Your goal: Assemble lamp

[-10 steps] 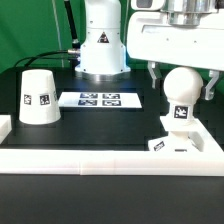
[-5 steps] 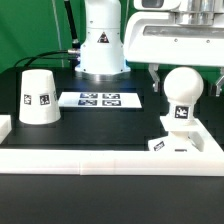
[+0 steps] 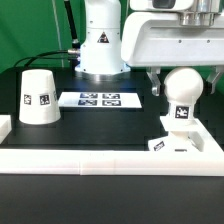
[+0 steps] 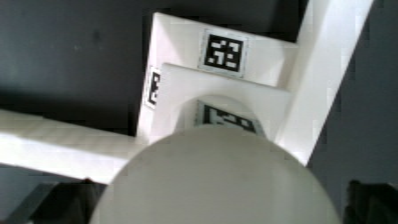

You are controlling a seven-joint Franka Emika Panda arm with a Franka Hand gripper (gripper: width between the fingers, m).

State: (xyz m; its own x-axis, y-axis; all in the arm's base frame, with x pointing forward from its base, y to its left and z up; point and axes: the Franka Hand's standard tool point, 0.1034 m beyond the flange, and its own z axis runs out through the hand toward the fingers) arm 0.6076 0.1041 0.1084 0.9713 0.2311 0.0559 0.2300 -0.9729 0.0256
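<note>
I see the gripper (image 3: 183, 82) above the bulb (image 3: 182, 88), its 2 dark fingers (image 3: 153, 83) standing wide, 1 on each side of the ball. From the exterior view I cannot tell whether the pads touch it; the wrist view shows only dark finger tips low in the corners beside the bulb (image 4: 210, 181), so the jaws read as spread and not clamped.

The bulb stands upright on the base (image 3: 181, 143), its long axis vertical, round end up. A black-and-white square tag faces the camera on its neck, and more tags sit on the base (patterns only, no readable writing).

The base rests against the white rail (image 3: 110, 158) at the exterior view's right. The shade (image 3: 37, 97) stands well apart at the left, narrow end up, tags showing. The marker board (image 3: 101, 99) lies flat between them, farther back.
</note>
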